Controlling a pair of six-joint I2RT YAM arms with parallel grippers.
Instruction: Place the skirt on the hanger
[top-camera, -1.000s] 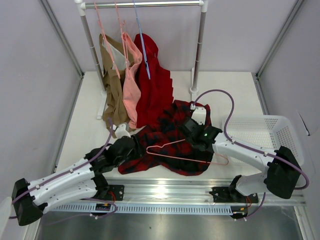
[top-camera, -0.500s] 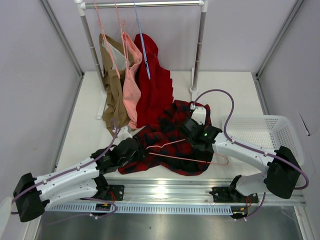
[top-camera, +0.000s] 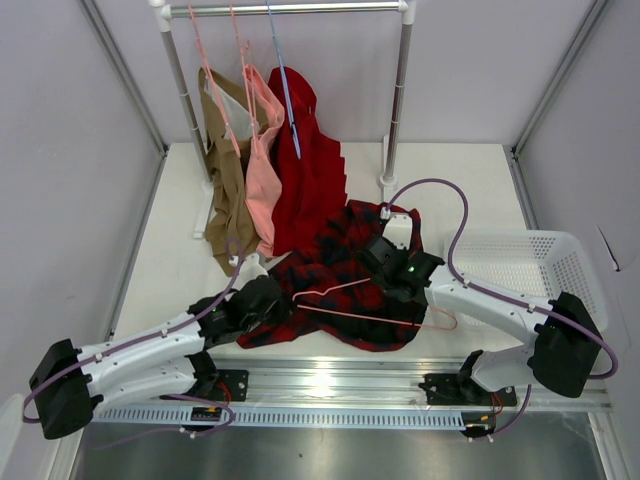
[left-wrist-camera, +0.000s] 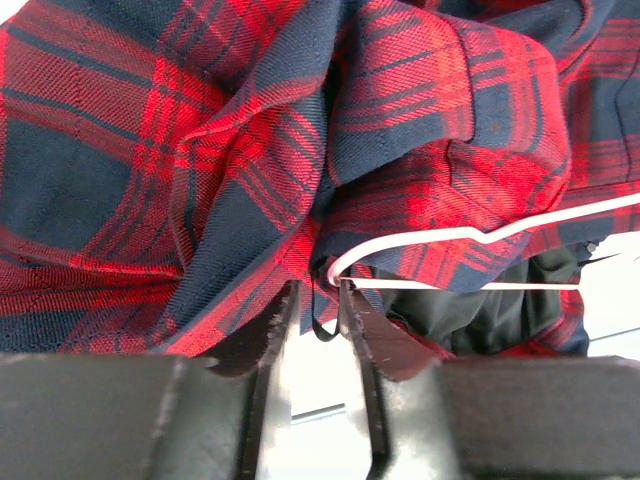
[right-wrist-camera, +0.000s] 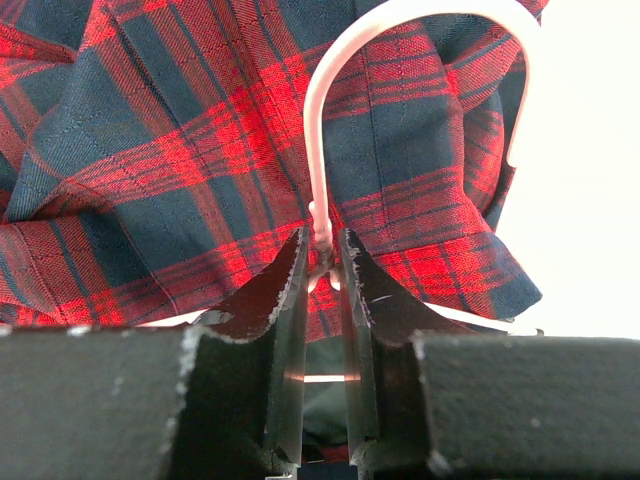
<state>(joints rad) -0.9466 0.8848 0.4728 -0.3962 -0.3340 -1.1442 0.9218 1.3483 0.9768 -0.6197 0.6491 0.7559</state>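
Observation:
The red-and-black plaid skirt (top-camera: 340, 258) lies crumpled at the table's near middle, and fills the left wrist view (left-wrist-camera: 150, 150) and the right wrist view (right-wrist-camera: 150, 150). The pale-pink hanger (top-camera: 360, 313) lies across it. My right gripper (top-camera: 378, 262) (right-wrist-camera: 322, 250) is shut on the hanger's neck, just below the hook (right-wrist-camera: 311, 130). My left gripper (top-camera: 283, 297) (left-wrist-camera: 318, 295) is at the hanger's left corner (left-wrist-camera: 430, 238). Its jaws stand a narrow gap apart. A thin dark loop of the skirt and the hanger's corner sit at their tips. I cannot tell whether they pinch anything.
A clothes rail (top-camera: 285, 8) at the back carries a tan garment (top-camera: 225, 180), a pink one (top-camera: 262, 170), a plain red pleated one (top-camera: 310, 180) and a thin blue hanger (top-camera: 285, 90). A white mesh basket (top-camera: 520, 260) stands at the right, close to the right arm.
My left arm has slid right, towards the hanger's left corner, and its jaws have narrowed. The right arm, hanger and skirt have stayed put.

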